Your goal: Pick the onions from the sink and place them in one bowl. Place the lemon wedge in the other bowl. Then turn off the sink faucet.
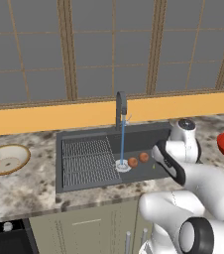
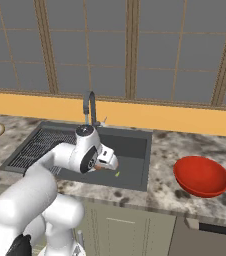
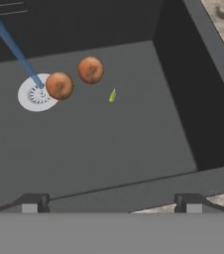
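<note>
White robot arm bends forward over the front edge of the sink (image 1: 64, 163), wrist angled down toward the basin's right half. Gripper (image 3: 111, 201) hangs above the sink's near rim w/ jaws wide apart, holding nothing; fingertips (image 3: 29, 203) sit at opposite sides of the hand view.

Inside the sink, on the dark grey floor right of the ribbed rack (image 1: 86, 161): two round orange-brown onions (image 3: 59, 85), side by side, nearly touching. One overlaps the white round drain (image 3: 34, 94); the other is just beside it. Lemon wedge (image 3: 112, 95), a tiny yellow-green sliver, lies near the onions, apart from both.

Faucet (image 1: 120, 106) stands at the sink's back edge; blue water stream (image 1: 122, 141) falls to the drain.

Beige brown-rimmed bowl (image 1: 5, 158) on the counter left of the sink; red bowl (image 2: 201, 176) on the counter right of it.
</note>
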Controlling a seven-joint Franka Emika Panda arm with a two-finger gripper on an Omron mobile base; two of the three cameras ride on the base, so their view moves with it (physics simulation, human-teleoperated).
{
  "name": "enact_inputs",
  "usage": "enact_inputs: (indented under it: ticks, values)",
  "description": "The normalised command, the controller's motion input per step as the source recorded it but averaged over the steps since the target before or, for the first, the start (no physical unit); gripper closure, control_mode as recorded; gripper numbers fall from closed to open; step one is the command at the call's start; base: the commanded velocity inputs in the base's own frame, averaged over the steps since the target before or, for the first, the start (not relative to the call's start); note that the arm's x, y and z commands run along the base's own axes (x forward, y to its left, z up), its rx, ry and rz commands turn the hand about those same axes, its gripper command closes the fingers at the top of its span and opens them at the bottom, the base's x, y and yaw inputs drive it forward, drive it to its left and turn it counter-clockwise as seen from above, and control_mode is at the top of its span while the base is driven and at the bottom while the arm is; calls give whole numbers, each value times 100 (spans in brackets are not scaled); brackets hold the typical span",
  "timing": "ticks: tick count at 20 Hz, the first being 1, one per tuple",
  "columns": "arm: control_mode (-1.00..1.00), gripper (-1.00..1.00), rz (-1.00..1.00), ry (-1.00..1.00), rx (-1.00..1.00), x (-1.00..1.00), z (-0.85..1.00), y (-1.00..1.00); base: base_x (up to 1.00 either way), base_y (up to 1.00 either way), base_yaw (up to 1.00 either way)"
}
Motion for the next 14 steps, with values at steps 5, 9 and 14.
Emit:
enact_inputs:
  ticks: [5,9,14]
  values:
    - [-100,-100,-2,0,0,18,-24,-5,0,0,0]
    - [-100,-100,-1,0,0,16,-21,-5,0,0,0]
    - [-100,-100,0,0,0,14,-22,-7,0,0,0]
